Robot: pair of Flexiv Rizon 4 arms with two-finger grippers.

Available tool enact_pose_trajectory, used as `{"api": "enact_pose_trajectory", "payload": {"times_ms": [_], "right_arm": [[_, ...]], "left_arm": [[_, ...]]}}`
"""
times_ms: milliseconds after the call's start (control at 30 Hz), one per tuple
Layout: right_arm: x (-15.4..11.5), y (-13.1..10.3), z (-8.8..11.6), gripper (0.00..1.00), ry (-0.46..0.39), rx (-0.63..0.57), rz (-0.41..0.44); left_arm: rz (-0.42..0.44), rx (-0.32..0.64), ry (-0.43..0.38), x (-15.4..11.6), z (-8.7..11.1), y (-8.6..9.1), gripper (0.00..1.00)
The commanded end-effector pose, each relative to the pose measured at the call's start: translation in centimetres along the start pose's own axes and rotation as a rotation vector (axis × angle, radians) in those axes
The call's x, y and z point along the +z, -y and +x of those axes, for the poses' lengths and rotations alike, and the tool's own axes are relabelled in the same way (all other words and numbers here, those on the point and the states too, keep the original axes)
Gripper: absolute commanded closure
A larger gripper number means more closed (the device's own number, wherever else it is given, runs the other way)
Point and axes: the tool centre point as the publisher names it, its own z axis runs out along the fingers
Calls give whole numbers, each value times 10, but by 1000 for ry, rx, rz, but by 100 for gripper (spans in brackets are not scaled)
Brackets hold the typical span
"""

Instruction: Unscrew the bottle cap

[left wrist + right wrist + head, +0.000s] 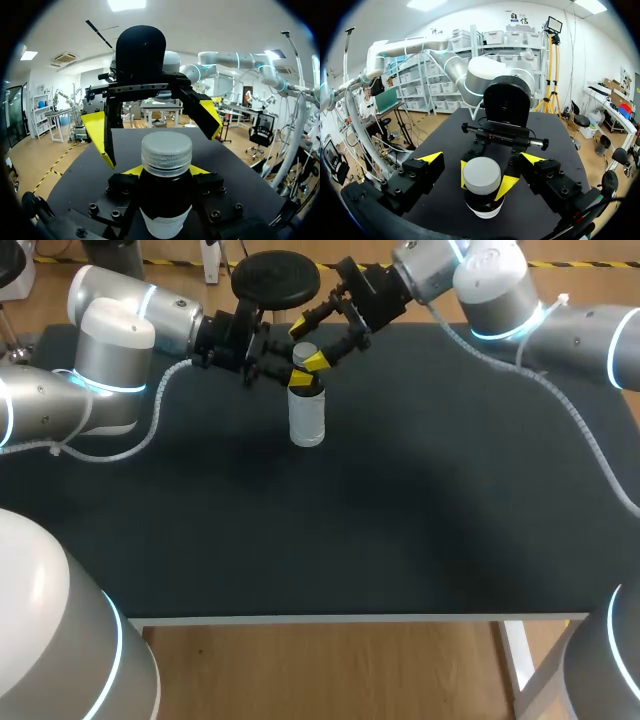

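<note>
bottle [307, 420] upright, far middle of bench [400, 520], long axis vertical | left pincer [166, 171] clamped on neck just under cap [481, 175] | right pincer [483, 159] spread wide astride cap, not touching | next, likely: right closes, twists about vertical

From above and behind we overlook the table [400, 540]; our wrist cameras face each other, close on the shared bottle [306, 420]
</note>
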Motion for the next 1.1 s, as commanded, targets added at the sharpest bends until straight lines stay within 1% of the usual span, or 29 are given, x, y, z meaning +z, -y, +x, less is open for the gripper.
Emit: {"api": "enact_pose_trajectory", "payload": {"times_ms": [33,233,267,333,367,433,500,633,667,800,867,933,967,1000,1033,1100], "right_arm": [[2,2,2,0,6,-5,-6],[3,2,2,1,10,-13,-13],[3,2,2,8,9,-13,-14],[3,2,2,18,9,-13,-15],[3,2,2,27,8,-13,-16],[3,2,2,37,7,-13,-17],[3,3,2,50,4,-14,-17],[3,2,1,51,-5,-16,-19],[4,2,1,53,-8,-17,-20],[4,2,1,67,-17,-16,-22],[4,2,1,69,-23,-16,-24],[5,3,0,80,-32,-17,-25],[5,3,0,89,-37,-17,-26],[6,3,0,93,-42,-17,-27],[6,4,0,100,-49,-21,-26],[7,4,-1,100,-72,-29,-23]], "left_arm": [[1,0,-2,0,-1,0,100],[1,0,-2,0,-1,0,100],[1,0,-2,0,-1,0,100],[1,0,-2,0,-1,0,100],[1,0,-2,0,-1,0,100],[1,0,-2,0,-1,0,100],[1,0,-2,0,-1,0,100],[1,0,-2,0,-1,0,100],[1,0,-2,0,-1,0,100],[1,0,-2,0,-1,0,100],[1,0,-2,0,-1,0,100],[1,0,-2,0,-1,0,100],[1,0,-2,0,-1,0,100],[1,0,-2,0,-1,0,100],[1,0,-2,0,-1,0,100],[1,0,-2,0,-1,0,100]]}}
